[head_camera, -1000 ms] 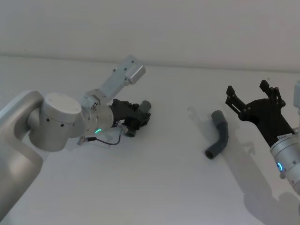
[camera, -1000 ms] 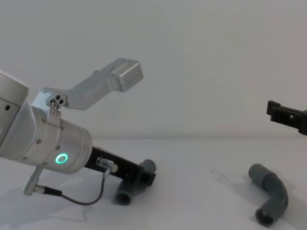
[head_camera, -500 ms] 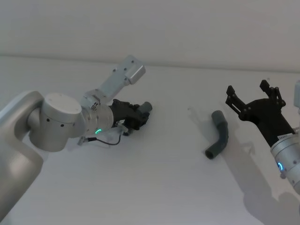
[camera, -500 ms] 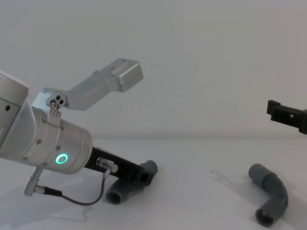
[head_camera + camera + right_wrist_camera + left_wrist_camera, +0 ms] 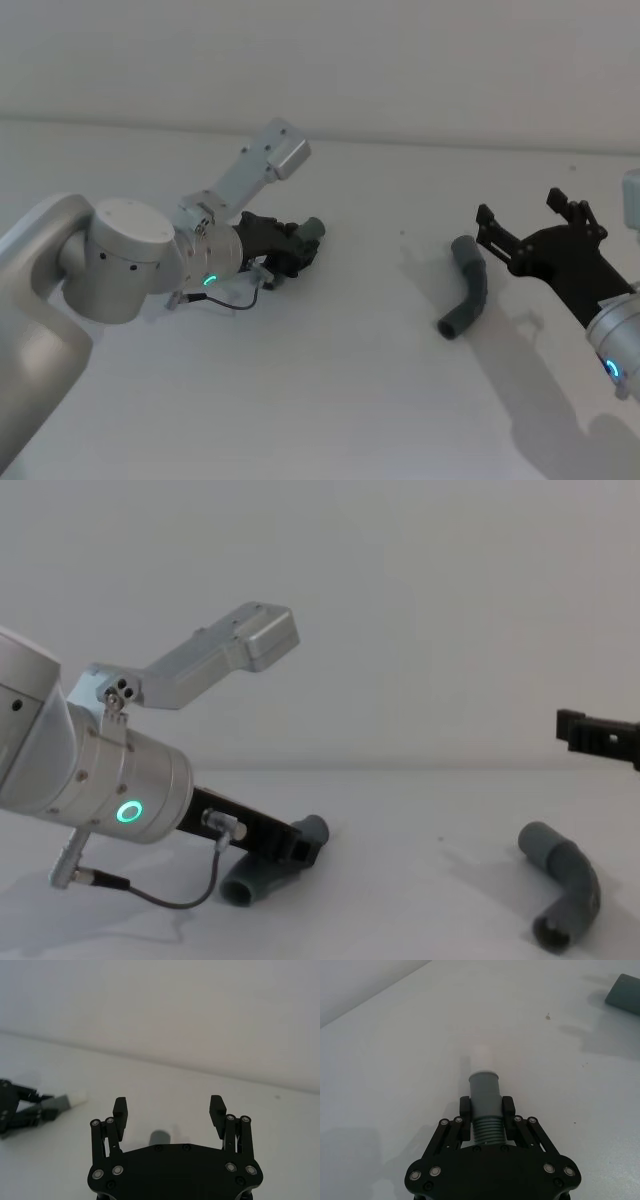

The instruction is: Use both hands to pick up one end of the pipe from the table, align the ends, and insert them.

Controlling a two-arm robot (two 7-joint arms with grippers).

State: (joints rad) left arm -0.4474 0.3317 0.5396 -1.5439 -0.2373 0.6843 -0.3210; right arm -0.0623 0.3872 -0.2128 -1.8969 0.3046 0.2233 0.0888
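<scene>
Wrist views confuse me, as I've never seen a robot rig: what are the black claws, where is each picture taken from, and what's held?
This is a two-armed robot. One picture looks down from its head, one across from its chest, and one sits on each wrist, looking along that arm's gripper. The left gripper has its fingers shut on the curved pipe piece, whose white tip points away from it. The right gripper hovers open, holding nothing, near the elbow pipe, which lies on the white table.

Head: high, angled down onto the surface.
Chest: low, side-on across it.
Wrists: close behind fingers.
Head-chest overlap: elbow.
</scene>
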